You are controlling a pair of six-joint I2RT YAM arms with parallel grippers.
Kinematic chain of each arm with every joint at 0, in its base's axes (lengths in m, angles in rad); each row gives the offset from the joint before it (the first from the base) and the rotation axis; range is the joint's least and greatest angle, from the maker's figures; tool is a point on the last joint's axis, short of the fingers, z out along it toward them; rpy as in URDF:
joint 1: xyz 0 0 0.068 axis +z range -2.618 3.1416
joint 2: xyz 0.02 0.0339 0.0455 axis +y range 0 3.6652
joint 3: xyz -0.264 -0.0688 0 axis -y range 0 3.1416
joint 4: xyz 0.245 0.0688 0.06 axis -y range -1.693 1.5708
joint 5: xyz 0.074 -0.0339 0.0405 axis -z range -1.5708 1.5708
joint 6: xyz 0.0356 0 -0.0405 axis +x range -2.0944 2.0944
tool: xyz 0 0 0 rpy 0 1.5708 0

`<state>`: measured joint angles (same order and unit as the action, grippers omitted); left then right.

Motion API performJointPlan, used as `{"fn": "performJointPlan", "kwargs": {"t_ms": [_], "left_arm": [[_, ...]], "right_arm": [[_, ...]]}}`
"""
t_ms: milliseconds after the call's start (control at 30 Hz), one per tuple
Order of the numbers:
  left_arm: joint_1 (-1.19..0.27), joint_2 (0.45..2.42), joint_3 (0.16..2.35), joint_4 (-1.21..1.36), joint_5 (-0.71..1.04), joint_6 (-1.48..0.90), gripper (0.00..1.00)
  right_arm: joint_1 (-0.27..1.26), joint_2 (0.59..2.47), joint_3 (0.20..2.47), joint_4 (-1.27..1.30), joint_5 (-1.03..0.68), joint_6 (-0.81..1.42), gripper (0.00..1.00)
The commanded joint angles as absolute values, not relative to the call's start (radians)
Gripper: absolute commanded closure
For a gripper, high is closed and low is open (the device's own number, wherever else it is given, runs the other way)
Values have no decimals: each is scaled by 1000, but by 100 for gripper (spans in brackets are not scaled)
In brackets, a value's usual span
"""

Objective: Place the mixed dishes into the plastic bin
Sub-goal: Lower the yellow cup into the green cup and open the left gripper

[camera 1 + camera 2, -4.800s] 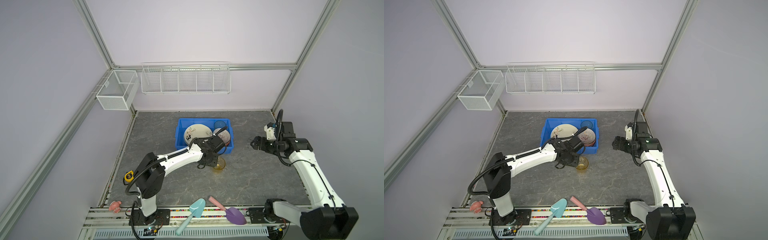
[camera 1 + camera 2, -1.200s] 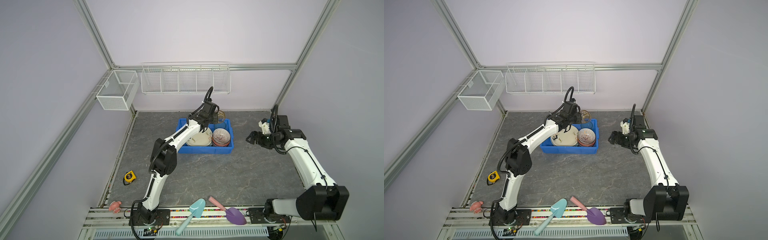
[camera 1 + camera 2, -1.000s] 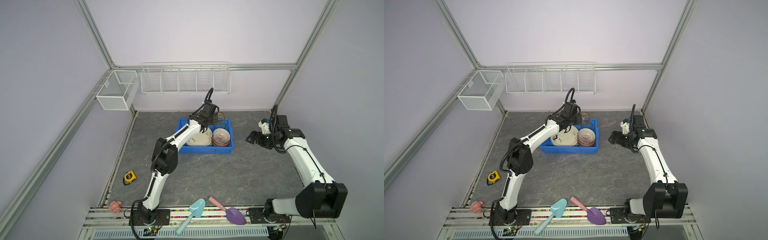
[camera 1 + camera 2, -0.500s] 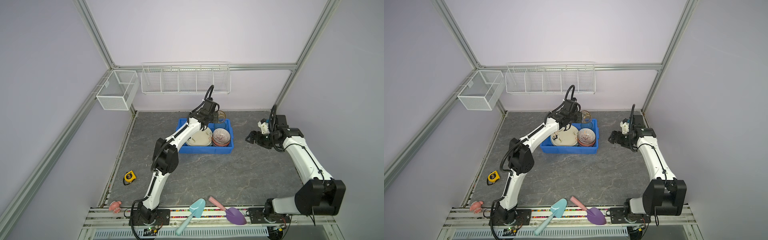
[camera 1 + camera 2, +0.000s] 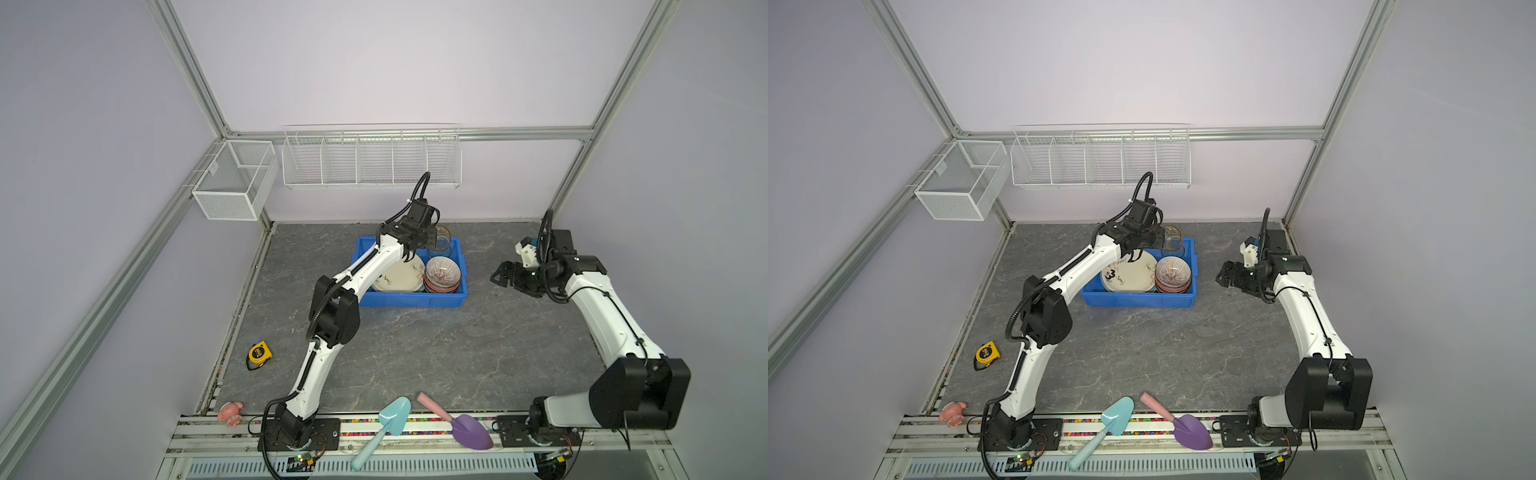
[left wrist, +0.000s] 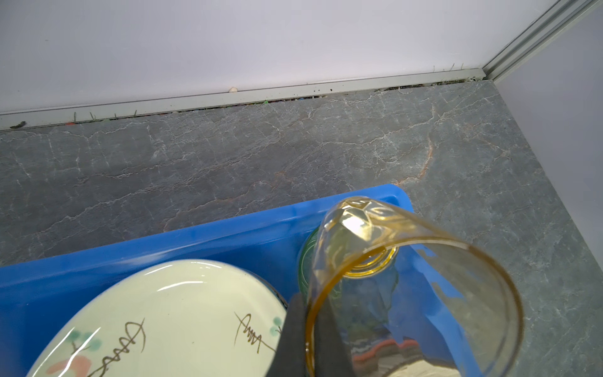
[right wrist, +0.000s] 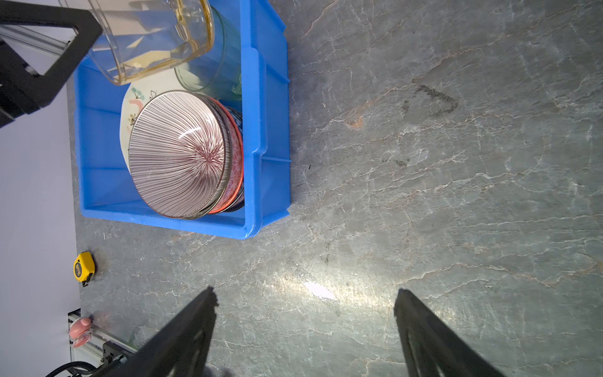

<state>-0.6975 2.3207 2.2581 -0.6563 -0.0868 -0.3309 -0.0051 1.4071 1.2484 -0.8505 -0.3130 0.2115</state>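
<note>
left wrist, amber tumbler (image 6: pixel 359 228) cropped in left jaws, green tumbler (image 6: pixel 304 264) half hidden, right jaws wide

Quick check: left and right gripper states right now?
Left gripper: shut on the amber tumbler, over the blue bin.
Right gripper: open, empty.

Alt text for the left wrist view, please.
The left gripper pinches the rim of an amber tumbler, tilted over a green tumbler in the corner of a blue bin. A cream plate lies beside them.
</note>
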Motion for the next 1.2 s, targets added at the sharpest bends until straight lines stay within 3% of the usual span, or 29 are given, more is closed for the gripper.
{"fn": "performJointPlan", "kwargs": {"t_ms": [0,1167], "left_arm": [[-693,2360,2317,-679,-70,-316,100],[-692,2441,2435,-753,-61,-313,98]], "right_arm": [[-10,1419,1258,-842,-330,195,12],[-12,1435,1258,-841,-330,193,12]]}}
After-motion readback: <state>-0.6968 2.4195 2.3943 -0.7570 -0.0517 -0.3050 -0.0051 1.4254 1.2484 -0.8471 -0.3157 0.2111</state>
